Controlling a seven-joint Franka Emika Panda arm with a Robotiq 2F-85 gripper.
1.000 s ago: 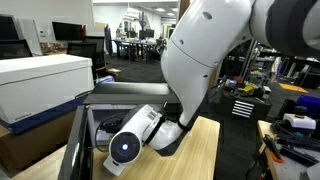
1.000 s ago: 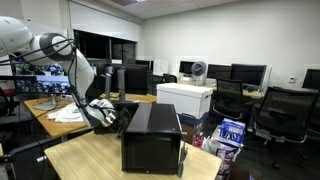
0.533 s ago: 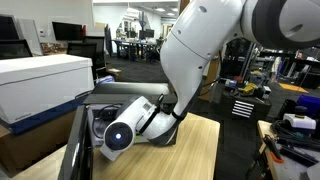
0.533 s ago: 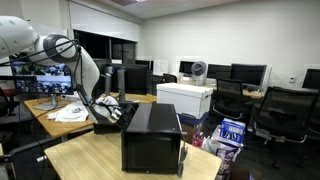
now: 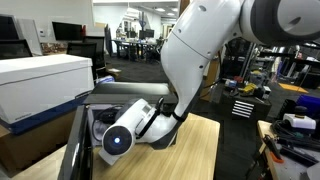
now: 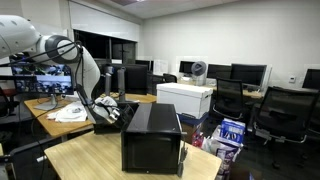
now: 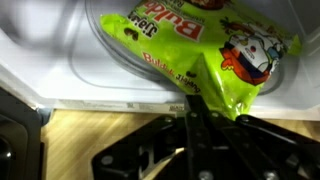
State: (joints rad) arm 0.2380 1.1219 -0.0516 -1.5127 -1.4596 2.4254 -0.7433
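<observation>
- Office room: rows of dark monitors and black chairs at the far side; detail there is too small to read.
- White robot arm: fills an exterior view, hiding its own wrist end and most of the oven mouth.
- Light wooden table: carries the oven; its near edge is cut off.
- White rectangular box: stands beside the oven, partly out of frame.
- Black microwave oven: door open, white cavity visible mainly in the wrist view.
- Clear round turntable plate: inside the cavity, partly covered.
- Green plastic snack bag: over the plate inside the oven; top cut off, print blurred.
- Gripper: closed tight, pinching the bag's near edge.
</observation>
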